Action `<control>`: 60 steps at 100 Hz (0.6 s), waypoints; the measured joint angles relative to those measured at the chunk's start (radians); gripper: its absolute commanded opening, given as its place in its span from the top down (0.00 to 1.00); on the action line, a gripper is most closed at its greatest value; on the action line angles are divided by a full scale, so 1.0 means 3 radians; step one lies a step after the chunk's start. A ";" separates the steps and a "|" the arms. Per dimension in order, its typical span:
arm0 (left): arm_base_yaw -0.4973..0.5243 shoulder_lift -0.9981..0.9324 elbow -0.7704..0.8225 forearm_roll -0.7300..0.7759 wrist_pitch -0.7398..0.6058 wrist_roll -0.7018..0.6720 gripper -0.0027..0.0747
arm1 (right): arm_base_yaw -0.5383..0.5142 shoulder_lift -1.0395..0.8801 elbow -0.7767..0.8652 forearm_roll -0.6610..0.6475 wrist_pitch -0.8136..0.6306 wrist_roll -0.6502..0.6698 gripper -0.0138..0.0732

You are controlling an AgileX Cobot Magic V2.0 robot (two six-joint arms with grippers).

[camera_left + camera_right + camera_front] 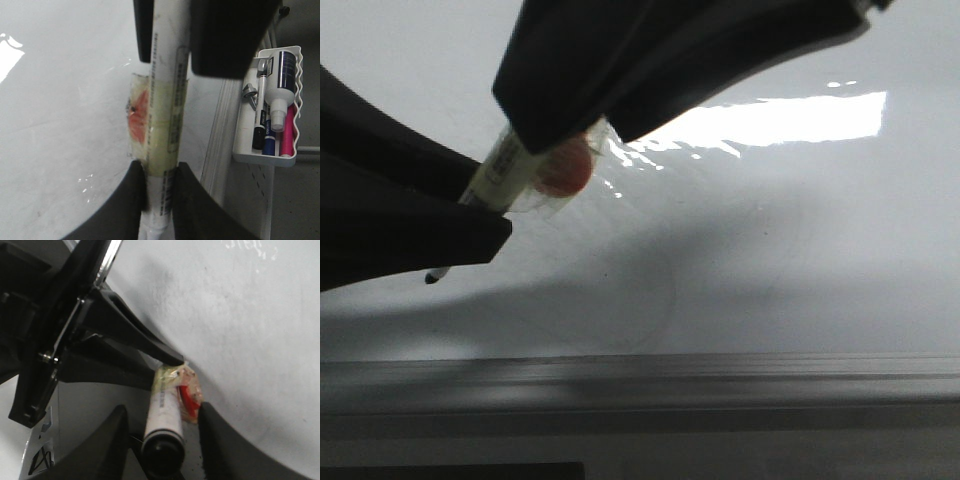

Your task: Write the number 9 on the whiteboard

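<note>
Marker [500, 172], taped with an orange patch, is pinched between both arms' fingers [150, 192], seemingly a handover. Whiteboard [800, 250] shows no 9 yet.

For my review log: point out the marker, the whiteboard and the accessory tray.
marker [165, 115], left wrist view, taped barrel.
whiteboard [800, 250], front view, bare surface below glare.
accessory tray [241, 150], left wrist view, outer wall.

A white accessory tray [295, 157] sits at the right of the left wrist view, holding a spray bottle [281, 80], a black-capped marker [260, 117], a blue marker [269, 146] and a pink one [287, 135].
</note>
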 measured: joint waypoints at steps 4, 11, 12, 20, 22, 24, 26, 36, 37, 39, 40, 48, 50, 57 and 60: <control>0.0000 0.0000 0.0000 0.0003 0.0000 0.0000 0.99 | 0.0000 0.0030 0.0000 0.0000 0.0000 0.0000 0.52; 0.0000 0.0000 0.0000 0.0008 0.0014 0.0000 0.99 | 0.0000 0.0059 0.0000 0.0000 -0.0030 0.0000 0.55; 0.0000 0.0000 0.0000 0.0008 0.0014 0.0000 0.99 | 0.0000 0.0059 0.0000 0.0000 -0.0031 0.0000 0.56; 0.0000 0.0000 0.0000 0.0008 0.0014 0.0000 0.99 | 0.0000 0.0066 0.0000 0.0000 -0.0049 0.0000 0.65; 0.0000 0.0000 0.0000 0.0008 0.0014 0.0000 0.99 | 0.0000 0.0066 0.0000 0.0000 -0.0058 0.0000 0.67; 0.0000 0.0000 0.0000 0.0008 0.0014 0.0000 0.99 | 0.0000 0.0066 0.0000 0.0000 -0.0057 0.0000 0.70; 0.0000 0.0000 0.0000 0.0008 0.0014 0.0000 0.99 | 0.0000 0.0066 -0.0003 0.0000 -0.0057 0.0000 0.73; 0.0000 0.0000 0.0000 0.0008 0.0014 0.0000 0.99 | 0.0000 0.0066 -0.0003 0.0000 -0.0057 0.0000 0.83; 0.0000 0.0000 0.0000 0.0008 0.0014 0.0000 0.99 | 0.0000 0.0066 -0.0003 0.0000 -0.0057 0.0000 0.83; 0.0000 0.0000 0.0000 0.0008 0.0014 0.0000 0.99 | 0.0000 0.0066 -0.0003 0.0000 -0.0057 0.0000 0.85; 0.0000 0.0000 0.0000 0.0008 0.0014 0.0000 0.99 | 0.0000 0.0066 -0.0003 0.0000 -0.0057 0.0000 0.86; 0.0000 0.0000 0.0000 0.0008 0.0014 0.0000 0.99 | 0.0000 0.0066 -0.0003 0.0000 -0.0057 0.0000 0.91; 0.0000 0.0000 0.0000 0.0008 0.0014 0.0000 0.99 | 0.0000 0.0066 -0.0003 0.0000 -0.0057 -0.0006 0.92; 0.0000 0.0000 0.0000 0.0008 0.0021 0.0000 0.95 | 0.0000 0.0066 -0.0003 0.0000 -0.0057 -0.0006 0.92; 0.0000 0.0000 0.0000 0.0008 0.0029 0.0000 0.91 | 0.0000 0.0066 -0.0003 0.0000 -0.0057 -0.0006 0.92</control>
